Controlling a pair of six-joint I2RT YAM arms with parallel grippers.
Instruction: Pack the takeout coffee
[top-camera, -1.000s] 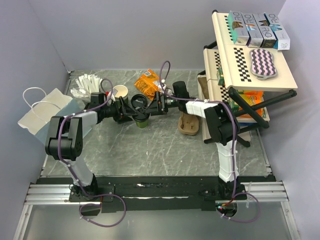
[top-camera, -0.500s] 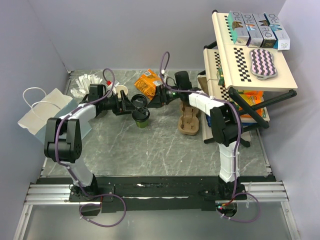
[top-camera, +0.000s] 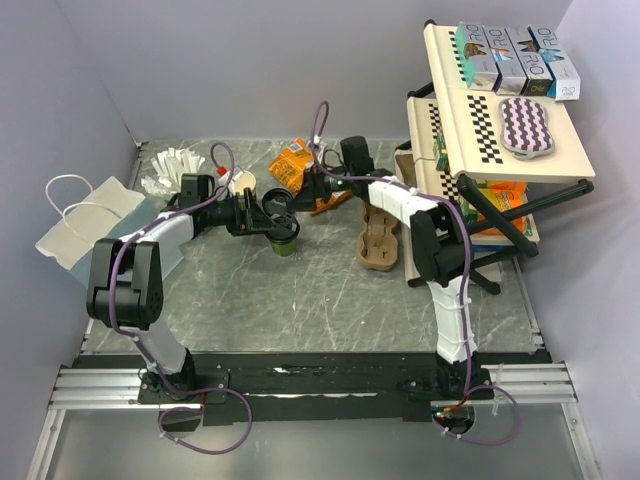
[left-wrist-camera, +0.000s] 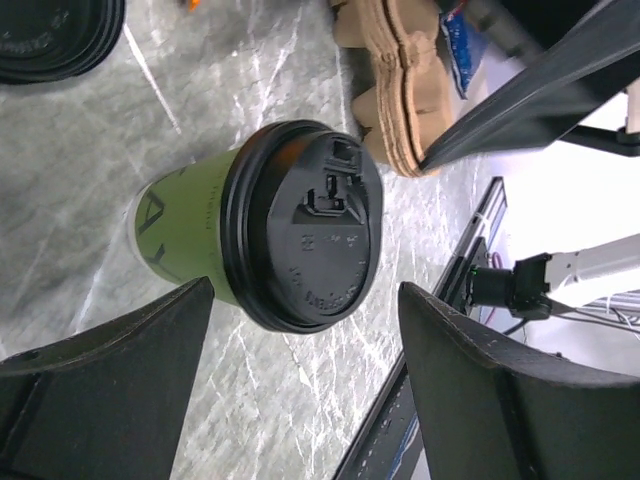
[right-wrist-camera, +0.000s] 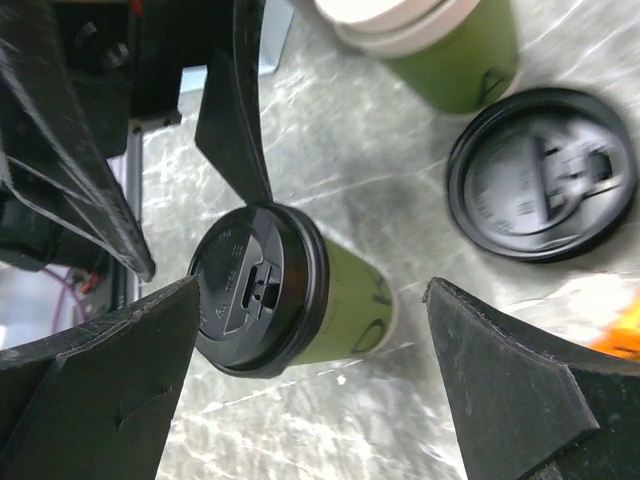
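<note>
The takeout coffee (top-camera: 285, 235), a green-banded paper cup with a black lid, stands upright on the marble table. My left gripper (top-camera: 264, 220) reaches it from the left, and my right gripper (top-camera: 302, 197) hovers behind it from the right. In the left wrist view the cup (left-wrist-camera: 290, 235) sits just beyond my open left gripper (left-wrist-camera: 305, 292), clear of both fingers. In the right wrist view the cup (right-wrist-camera: 275, 290) lies between the wide-open fingers of my right gripper (right-wrist-camera: 310, 290), touching neither.
A lidless matching cup (top-camera: 241, 183) and a loose black lid (right-wrist-camera: 545, 175) sit behind the coffee. A cardboard cup carrier (top-camera: 378, 240) lies to the right, before a shelf rack (top-camera: 490, 130). A white paper bag (top-camera: 95, 225) stands at the left, and an orange packet (top-camera: 293, 163) at the back.
The left gripper has risen slightly but stays at the cup, and the right has drawn back toward the back. The cup stays standing in the same spot.
</note>
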